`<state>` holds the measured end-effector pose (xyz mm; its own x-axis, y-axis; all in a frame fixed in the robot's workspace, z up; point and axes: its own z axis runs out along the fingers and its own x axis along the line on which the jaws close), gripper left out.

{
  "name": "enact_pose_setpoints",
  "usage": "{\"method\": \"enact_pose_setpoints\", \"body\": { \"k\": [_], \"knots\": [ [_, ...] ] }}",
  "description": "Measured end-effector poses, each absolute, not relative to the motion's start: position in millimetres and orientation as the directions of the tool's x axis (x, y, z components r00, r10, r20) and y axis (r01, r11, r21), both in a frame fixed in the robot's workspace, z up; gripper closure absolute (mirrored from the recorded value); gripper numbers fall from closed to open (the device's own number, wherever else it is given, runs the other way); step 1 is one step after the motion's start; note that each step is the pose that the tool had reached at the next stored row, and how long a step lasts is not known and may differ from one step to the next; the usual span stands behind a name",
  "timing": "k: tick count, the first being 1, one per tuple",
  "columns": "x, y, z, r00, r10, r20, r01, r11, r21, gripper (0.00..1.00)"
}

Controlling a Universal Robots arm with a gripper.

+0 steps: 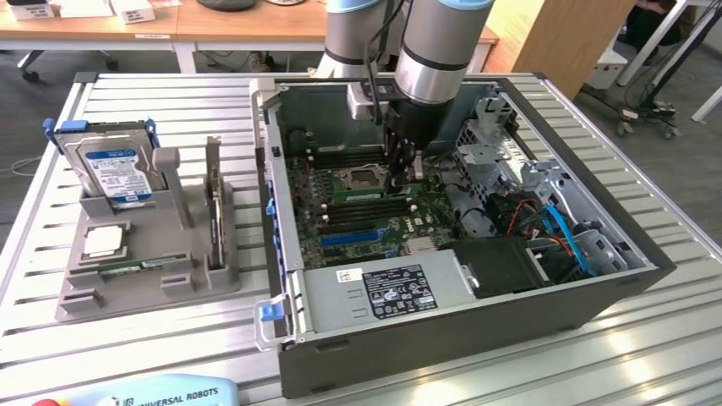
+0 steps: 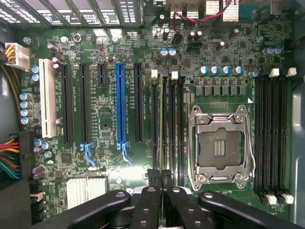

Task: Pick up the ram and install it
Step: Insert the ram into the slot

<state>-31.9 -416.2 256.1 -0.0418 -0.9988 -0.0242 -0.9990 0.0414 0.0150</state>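
Note:
The ram (image 2: 159, 124) appears edge-on as a thin pale strip held just above the black memory slots beside the empty processor socket (image 2: 220, 145). It runs out from between the fingertips of my gripper (image 2: 160, 177), which is shut on its near end. In the exterior view my gripper (image 1: 404, 179) reaches straight down into the open computer case (image 1: 282, 254), over the memory slots next to the socket (image 1: 363, 178). The green ram shows there, still above the slots.
A grey parts tray (image 1: 147, 283) stands at the exterior view's left, holding a blue-labelled hard drive (image 1: 113, 173), a square silver processor (image 1: 104, 241) and a green strip (image 1: 127, 269). Drive cages and cables (image 1: 553, 224) crowd the case's right side. More memory slots (image 2: 271, 129) lie beyond the socket.

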Motion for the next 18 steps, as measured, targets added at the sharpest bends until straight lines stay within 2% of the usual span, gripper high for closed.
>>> {"method": "enact_pose_setpoints", "body": {
  "k": [18],
  "knots": [
    [-34.2, -416.2, 242.3, -0.041, -0.999, -0.024, -0.999, 0.041, 0.014, 0.89]
  ]
}}
